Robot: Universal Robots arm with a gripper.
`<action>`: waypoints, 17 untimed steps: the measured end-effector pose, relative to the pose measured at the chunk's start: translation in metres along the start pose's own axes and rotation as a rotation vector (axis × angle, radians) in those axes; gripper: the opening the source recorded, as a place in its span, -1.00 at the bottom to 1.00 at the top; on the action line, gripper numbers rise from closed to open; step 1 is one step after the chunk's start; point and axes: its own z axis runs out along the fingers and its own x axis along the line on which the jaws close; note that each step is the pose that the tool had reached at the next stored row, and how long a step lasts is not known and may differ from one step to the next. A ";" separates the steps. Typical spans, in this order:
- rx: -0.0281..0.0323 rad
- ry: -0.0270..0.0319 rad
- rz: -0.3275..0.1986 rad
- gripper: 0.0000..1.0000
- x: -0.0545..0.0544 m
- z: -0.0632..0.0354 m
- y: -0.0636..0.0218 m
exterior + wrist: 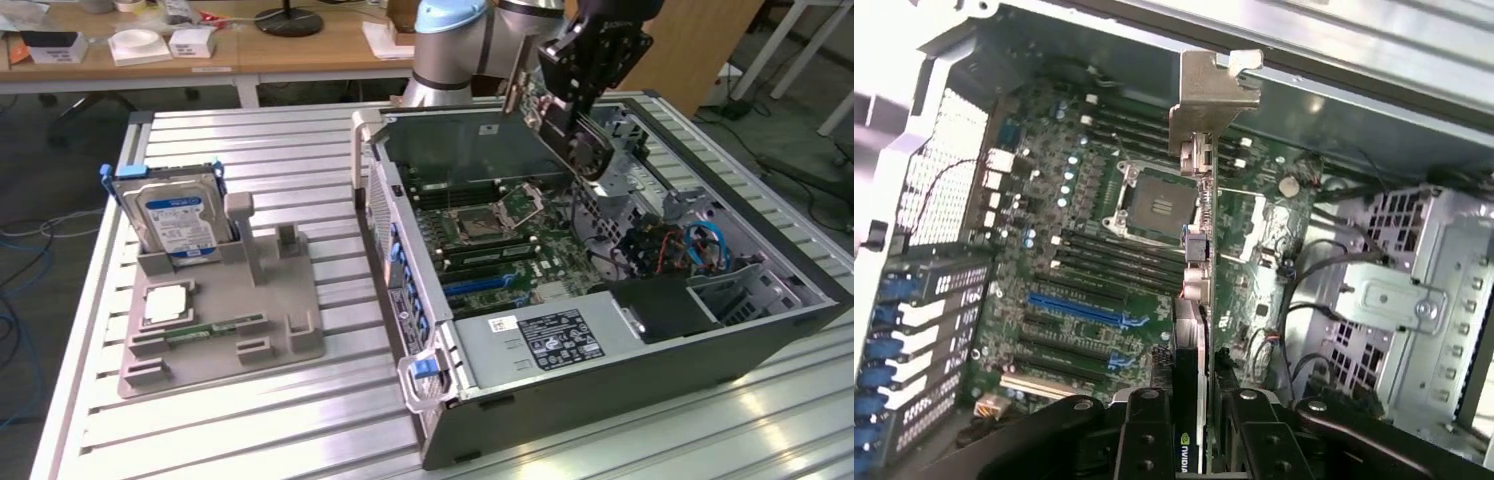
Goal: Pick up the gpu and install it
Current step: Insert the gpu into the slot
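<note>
With the hand (1192, 425) clamped on its edge, the gpu (1197, 290) hangs over the motherboard (1084, 260) inside the open computer case (587, 385), its silver bracket (1209, 100) farthest from the hand.

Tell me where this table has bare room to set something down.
Bare table slats lie between the fixture and the computer case, and in front of the fixture. Inside the case is crowded, with the gpu over the motherboard.

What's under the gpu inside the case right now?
The gpu, gripped in the hand, hangs over the motherboard: CPU socket, black memory slots and a blue expansion slot show. The strip of board behind the card's edge is covered.
</note>
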 end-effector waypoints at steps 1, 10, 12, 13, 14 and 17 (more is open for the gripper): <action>-0.0005 0.0005 -0.015 -0.47 0.000 0.0002 0.0000; -0.0053 0.0054 -0.166 -0.47 0.000 0.0021 -0.0001; -0.0063 0.0065 -0.200 -0.47 0.000 0.0025 -0.0001; -0.0068 0.0071 -0.218 -0.47 0.000 0.0027 -0.0001; -0.0074 0.0077 -0.236 -0.47 0.000 0.0029 -0.0001; -0.0091 0.0095 -0.290 -0.47 0.000 0.0035 -0.0001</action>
